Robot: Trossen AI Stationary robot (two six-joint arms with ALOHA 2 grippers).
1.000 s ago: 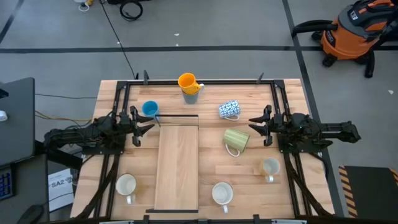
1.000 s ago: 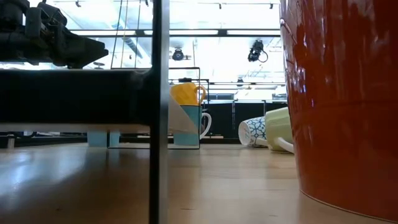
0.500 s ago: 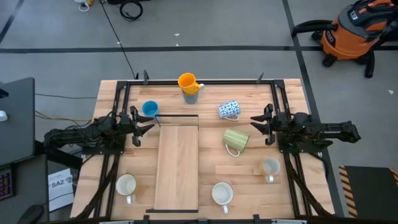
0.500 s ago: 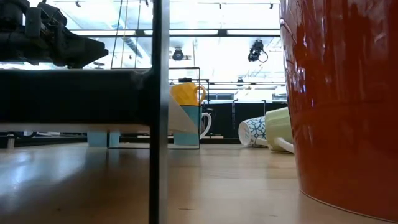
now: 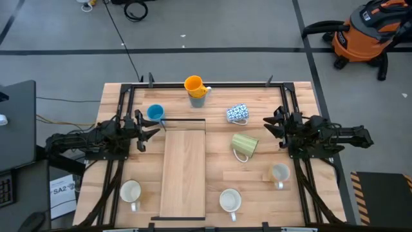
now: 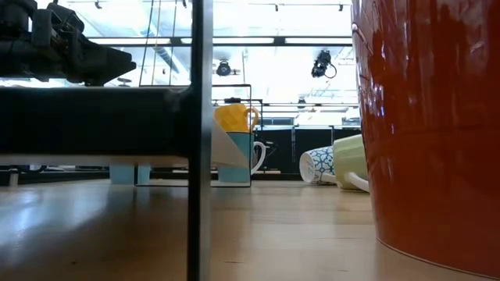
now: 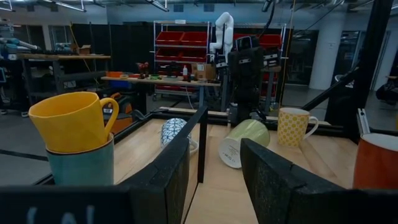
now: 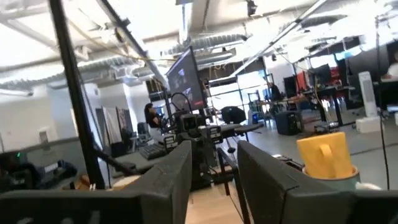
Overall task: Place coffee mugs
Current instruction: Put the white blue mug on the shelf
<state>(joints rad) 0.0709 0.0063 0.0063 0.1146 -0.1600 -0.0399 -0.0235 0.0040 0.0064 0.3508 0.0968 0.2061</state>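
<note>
Several coffee mugs stand or lie on the wooden table. A yellow-orange mug [image 5: 194, 84] is nested in a teal mug [image 7: 79, 168] at the far edge. A bright blue mug [image 5: 155, 113] stands just to the far side of my left gripper [image 5: 153, 127], which hangs open and empty above the table. A blue-patterned white mug [image 5: 237, 113] and a pale green mug [image 5: 244, 144] lie on their sides. My right gripper [image 5: 269, 127], also open and empty, hangs at the table's right, tipped slightly up. Three more mugs stand near the front edge [image 5: 131, 191] [image 5: 230, 200] [image 5: 279, 173].
A long wooden board [image 5: 183, 171] lies down the table's middle. A black frame [image 5: 206, 84] runs around the table, with a thin rail [image 5: 183, 120] at the board's far end. An orange mug [image 6: 430, 133] looms at the low view's right. An orange vacuum [image 5: 364, 35] stands on the floor.
My right gripper has tipped its fingertips upward and rolled a little, and the tips have drawn slightly back toward the table's right edge. No mug has moved.
</note>
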